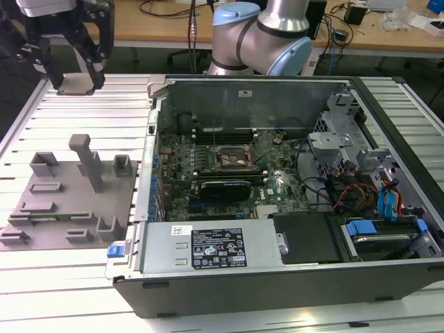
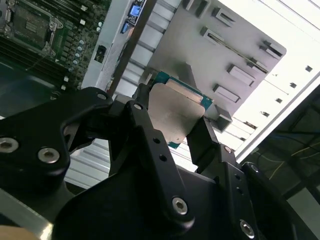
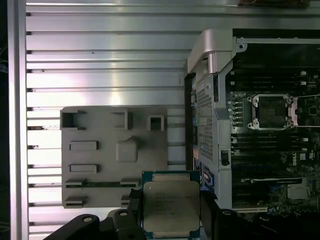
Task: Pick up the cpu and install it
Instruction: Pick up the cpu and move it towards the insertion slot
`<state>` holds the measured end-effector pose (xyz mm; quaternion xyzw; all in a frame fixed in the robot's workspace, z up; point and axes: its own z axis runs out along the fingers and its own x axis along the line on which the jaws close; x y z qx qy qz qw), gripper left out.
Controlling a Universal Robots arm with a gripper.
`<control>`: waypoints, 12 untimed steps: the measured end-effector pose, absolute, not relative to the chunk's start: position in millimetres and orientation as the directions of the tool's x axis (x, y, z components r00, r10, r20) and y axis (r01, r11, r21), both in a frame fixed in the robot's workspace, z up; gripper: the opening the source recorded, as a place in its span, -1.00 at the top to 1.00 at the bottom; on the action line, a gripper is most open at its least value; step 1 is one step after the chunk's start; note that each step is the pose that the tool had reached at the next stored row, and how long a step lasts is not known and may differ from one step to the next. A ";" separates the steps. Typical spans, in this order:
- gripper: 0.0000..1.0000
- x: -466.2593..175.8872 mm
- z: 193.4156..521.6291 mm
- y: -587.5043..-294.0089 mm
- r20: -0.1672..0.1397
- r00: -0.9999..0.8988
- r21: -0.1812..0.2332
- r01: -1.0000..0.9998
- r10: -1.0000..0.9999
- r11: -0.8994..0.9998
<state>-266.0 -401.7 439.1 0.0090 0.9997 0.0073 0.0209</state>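
Operator: Step in hand?

Spotter: Carry, by my reading. Your gripper (image 1: 75, 69) is pinching the cpu (image 1: 75, 84) at the exterior view's far left, up off the tabletop (image 1: 69, 277) and beyond the gray fixture (image 1: 62, 208). The pick looks done. The install is not: the socket (image 1: 232, 158) inside the open computer case (image 1: 277, 90) looks vacant, and it lies well apart from the cpu.

Operator: What does the move to the socket ask of me?

Spotter: As I judge it, you must keep the cpu level, clear the side of the computer case on the way over, and bring the cpu square to the socket before it goes down. A tilted or turned landing could harm the socket.

Operator: Which view do I trust for what?

Spotter: For the grasp, take the second wrist view. There the fingers (image 2: 204, 142) bear on two opposite edges of the cpu (image 2: 175, 112), with its green rim showing past them. For alignment, take the first wrist view. The silvery top of the cpu (image 3: 171, 207) faces you, with the gray fixture (image 3: 100, 155) and the socket (image 3: 272, 111) in the same picture, so you can compare their edges. For height, and for the gap between gripper and computer case, go to the exterior view.
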 end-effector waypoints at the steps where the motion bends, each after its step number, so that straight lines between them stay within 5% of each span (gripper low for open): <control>1: -0.09 -262.2 439.1 -401.7 -0.042 -0.999 0.015 0.018 0.018 1.000; 12: -0.09 -226.7 439.1 -401.7 -0.042 -0.999 0.015 0.018 0.018 1.000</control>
